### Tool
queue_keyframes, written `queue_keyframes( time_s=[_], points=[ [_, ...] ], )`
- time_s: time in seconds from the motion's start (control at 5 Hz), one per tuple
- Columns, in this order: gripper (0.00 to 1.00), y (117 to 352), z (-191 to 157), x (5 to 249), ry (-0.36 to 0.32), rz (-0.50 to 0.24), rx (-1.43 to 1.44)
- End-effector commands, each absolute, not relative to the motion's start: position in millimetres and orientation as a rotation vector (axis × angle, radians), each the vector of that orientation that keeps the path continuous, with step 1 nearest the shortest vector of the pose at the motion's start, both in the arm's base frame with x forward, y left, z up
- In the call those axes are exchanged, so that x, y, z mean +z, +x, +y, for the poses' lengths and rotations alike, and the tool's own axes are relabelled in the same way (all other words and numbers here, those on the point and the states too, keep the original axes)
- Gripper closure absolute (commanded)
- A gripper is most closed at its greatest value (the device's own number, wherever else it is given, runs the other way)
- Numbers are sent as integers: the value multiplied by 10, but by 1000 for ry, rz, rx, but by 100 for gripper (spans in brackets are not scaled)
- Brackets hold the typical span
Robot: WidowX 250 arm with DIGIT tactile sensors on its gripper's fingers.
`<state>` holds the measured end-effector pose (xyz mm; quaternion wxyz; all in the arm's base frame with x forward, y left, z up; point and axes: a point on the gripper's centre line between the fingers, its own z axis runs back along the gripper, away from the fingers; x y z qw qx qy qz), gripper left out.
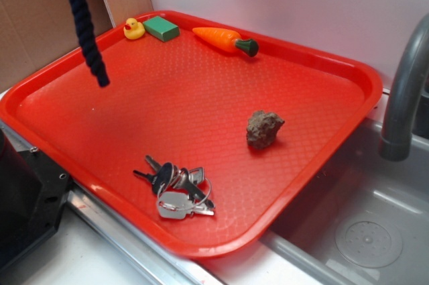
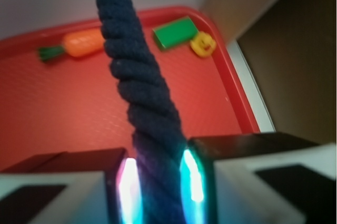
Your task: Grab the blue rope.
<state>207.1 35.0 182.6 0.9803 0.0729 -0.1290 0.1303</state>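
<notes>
Rope lifted, hanging clear of the tray.

The gripper (image 2: pixel 158 182), at the upper left of the exterior frame, is clenching one end of the blue rope (image 1: pixel 85 23); the rest is dangling free above the red tray's (image 1: pixel 301 57) left side, its lower tip not touching the surface. In the wrist view the rope (image 2: pixel 139 92) is running up from between the two lit finger pads (image 2: pixel 192 176), seated deep. Risk, as I judge it: the twisted strands are compressible and the hold is near one end, so a quick swing could be working the rope loose. A low sweep could be dragging the tip across the toy duck (image 1: pixel 133 28), the green block (image 1: pixel 161 28) or the toy carrot (image 1: pixel 224 39).
</notes>
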Motion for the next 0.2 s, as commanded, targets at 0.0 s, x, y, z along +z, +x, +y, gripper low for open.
queue_keyframes(
  time_s=[0.0],
  points=[
    [100, 1896, 169, 2271, 129, -280, 212]
  ],
)
